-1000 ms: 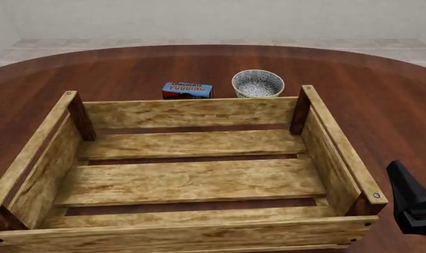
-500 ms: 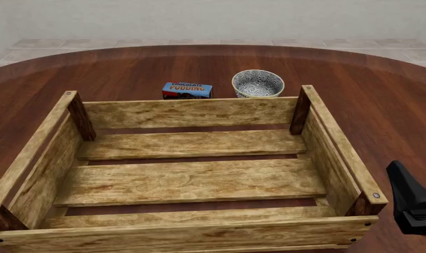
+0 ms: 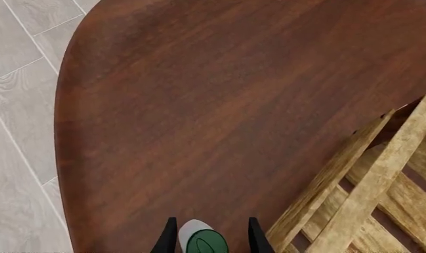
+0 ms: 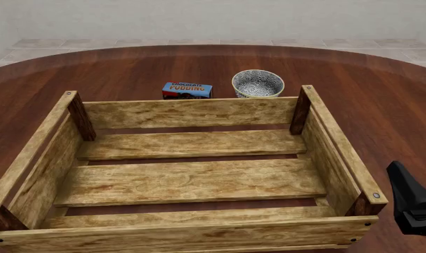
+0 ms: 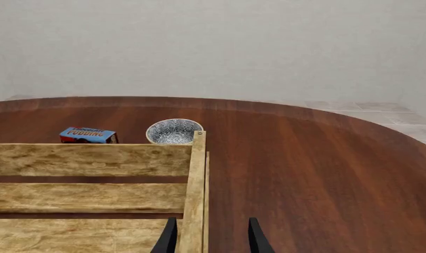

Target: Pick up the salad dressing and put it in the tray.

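The salad dressing (image 3: 202, 240) shows only in the left wrist view, where its dark green cap and a sliver of whitish shoulder sit squarely between the two dark fingers of the left gripper (image 3: 211, 237). The camera looks almost straight down the bottle's long axis, so it appears to stand upright on the table (image 3: 198, 105), just outside a wall of the tray (image 3: 370, 179). The fingers stand apart, one on each side of the cap, and seem to hold nothing; whether they touch the bottle cannot be told from here. The front view shows neither the bottle nor the left arm. The right gripper (image 5: 210, 234) is parted too — its fingers hang above the tray's right wall, near the front corner, gripping nothing — and in the front view only a dark part of it shows at the right edge. The left arm is therefore the nearer one (the right lies across the tray from the bottle), and the coming move likely turns on closing round the neck, then lifting over the wall.
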